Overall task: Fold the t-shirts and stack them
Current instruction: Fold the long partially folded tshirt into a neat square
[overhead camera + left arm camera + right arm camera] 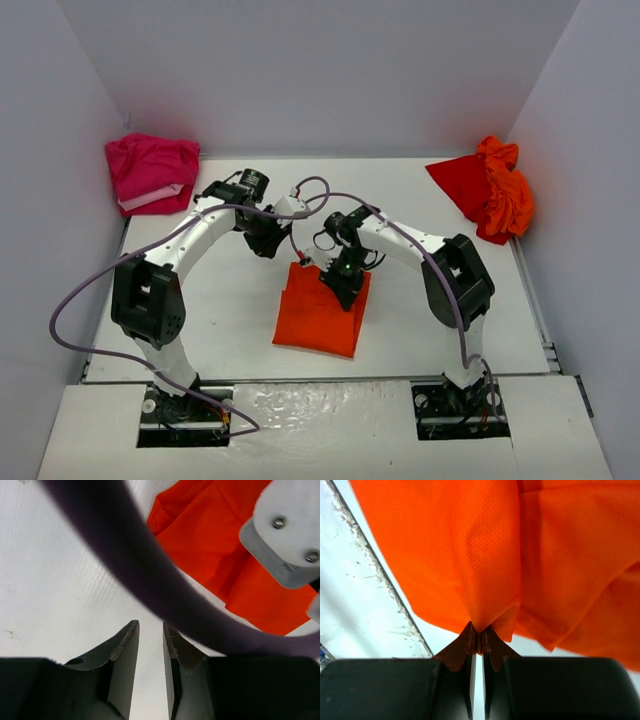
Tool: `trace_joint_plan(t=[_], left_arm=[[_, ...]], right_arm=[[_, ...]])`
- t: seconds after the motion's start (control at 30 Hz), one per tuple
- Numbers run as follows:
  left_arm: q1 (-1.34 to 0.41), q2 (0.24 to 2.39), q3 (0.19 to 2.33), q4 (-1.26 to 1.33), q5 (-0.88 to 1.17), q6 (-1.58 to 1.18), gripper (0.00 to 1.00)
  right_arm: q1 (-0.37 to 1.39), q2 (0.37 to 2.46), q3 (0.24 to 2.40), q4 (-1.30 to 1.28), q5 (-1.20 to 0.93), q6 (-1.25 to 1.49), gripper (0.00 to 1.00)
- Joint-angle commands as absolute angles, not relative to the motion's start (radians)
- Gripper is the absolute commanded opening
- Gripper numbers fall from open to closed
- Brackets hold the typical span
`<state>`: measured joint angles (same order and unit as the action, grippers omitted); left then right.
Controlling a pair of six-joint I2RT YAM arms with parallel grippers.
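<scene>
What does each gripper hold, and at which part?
The right gripper pinches a bunched fold at the edge of the orange t-shirt. The left gripper holds nothing; its jaws stand slightly apart over the table.

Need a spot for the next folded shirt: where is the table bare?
Bare table: along the far edge between the pink shirt and the red-and-orange pile; between the left arm and the orange shirt; outside the right arm. Crowded: the middle, where the left gripper, right gripper and purple cable meet at that shirt.
</scene>
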<state>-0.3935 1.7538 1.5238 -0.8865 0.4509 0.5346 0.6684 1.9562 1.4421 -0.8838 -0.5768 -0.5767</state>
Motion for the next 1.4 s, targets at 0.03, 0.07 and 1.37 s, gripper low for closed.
trace_joint_plan(t=[0.03,0.07,1.37], left_arm=[[-0.396,1.703,1.53,-0.881,0.465,0.55,0.22],[-0.396,1.703,1.532,-0.884,0.463,0.552,0.22],[-0.431,1.938,1.689,-1.384,0.915,0.848,0.43]], right_arm=[[0.697,1.805,1.53,-0.95,-0.554,-0.555,0.0],[0.698,1.792,1.537,-0.958,-0.555,-0.554,0.0],[0.488,1.923,1.571,-0.882,-0.68,-0.663,0.0]])
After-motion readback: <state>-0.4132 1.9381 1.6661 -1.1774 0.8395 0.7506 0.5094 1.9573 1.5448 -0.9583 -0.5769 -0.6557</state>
